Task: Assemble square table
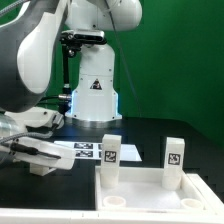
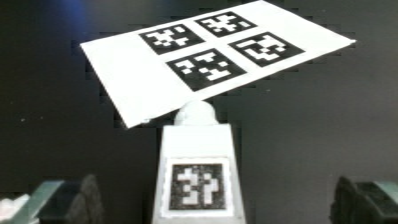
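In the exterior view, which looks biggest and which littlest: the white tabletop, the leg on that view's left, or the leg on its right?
1. The tabletop looks largest.
2. The leg on the exterior view's left and the leg on its right look alike: no ranking.

- I count three short white plastic legs (image 1: pixel 110 152) (image 1: pixel 174 162), each carrying one black-and-white tag.
- I see one white plastic square tabletop panel (image 1: pixel 140 200).
- I see one thin flat white marker board (image 2: pixel 205 55), bearing four tags.
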Controlling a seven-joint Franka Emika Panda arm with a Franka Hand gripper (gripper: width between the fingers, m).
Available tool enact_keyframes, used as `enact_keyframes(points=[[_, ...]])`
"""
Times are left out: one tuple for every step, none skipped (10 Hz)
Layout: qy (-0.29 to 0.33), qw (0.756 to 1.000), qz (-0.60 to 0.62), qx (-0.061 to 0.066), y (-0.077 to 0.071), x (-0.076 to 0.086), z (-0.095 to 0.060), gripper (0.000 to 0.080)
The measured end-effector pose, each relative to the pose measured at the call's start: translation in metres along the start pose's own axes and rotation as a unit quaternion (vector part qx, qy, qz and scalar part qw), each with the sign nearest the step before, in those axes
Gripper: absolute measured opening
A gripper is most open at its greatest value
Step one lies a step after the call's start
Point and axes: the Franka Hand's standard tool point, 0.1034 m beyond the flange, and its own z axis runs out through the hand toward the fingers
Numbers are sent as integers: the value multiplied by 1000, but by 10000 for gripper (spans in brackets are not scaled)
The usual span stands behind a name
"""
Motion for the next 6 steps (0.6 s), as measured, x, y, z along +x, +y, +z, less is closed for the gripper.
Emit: enact_keyframes(points=[[3, 1000, -1, 0, 0, 3, 2, 649], [5, 1000, 0, -1, 0, 7, 9, 649], [7, 1000, -1, -4, 0, 11, 16, 649], [9, 1000, -5, -10, -2, 13, 22, 649], [9, 1000, -7, -10, -4, 13, 23, 649], [9, 1000, -6, -10, -3, 13, 23, 649]])
